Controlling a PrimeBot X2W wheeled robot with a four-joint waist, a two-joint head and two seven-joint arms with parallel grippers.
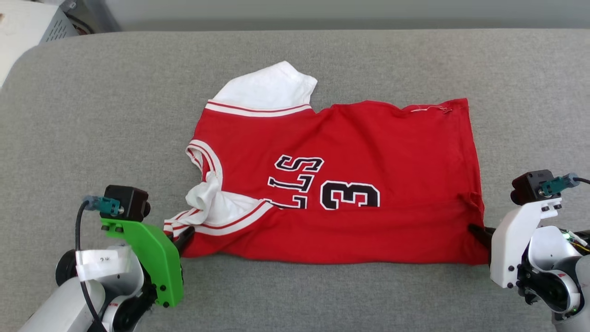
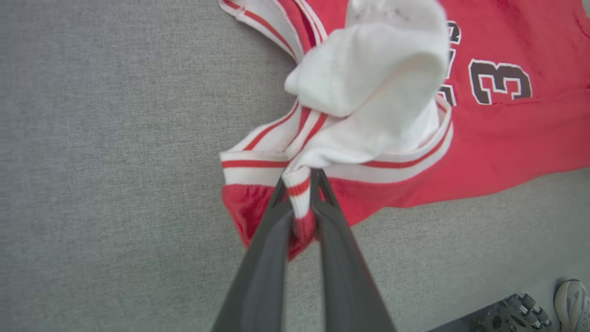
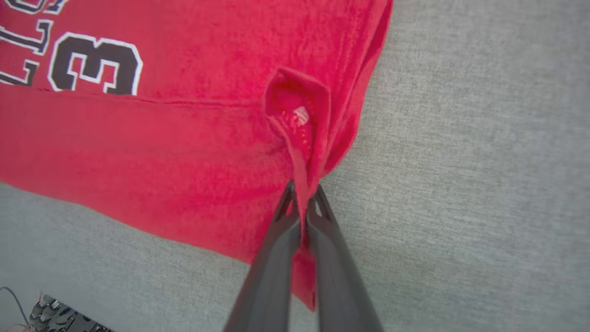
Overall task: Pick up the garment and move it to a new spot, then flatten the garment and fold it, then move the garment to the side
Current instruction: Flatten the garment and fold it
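Note:
The garment (image 1: 350, 175) is a red shirt with white sleeves and black lettering, lying spread on a grey cushion. Its near half is folded over along the front edge. My left gripper (image 1: 183, 236) is shut on the striped white-and-red sleeve trim at the garment's near left corner; the left wrist view shows the garment (image 2: 484, 138) with its trim pinched in my left gripper (image 2: 300, 184). My right gripper (image 1: 474, 229) is shut on the red hem at the near right corner. The right wrist view shows the garment (image 3: 161, 147) bunched in my right gripper (image 3: 303, 193).
The grey cushion (image 1: 92, 115) spreads wide on every side of the shirt. A pale box (image 1: 27, 27) stands past its far left corner. A shoe (image 2: 571, 302) and dark equipment (image 2: 502, 316) sit on the floor below the near edge.

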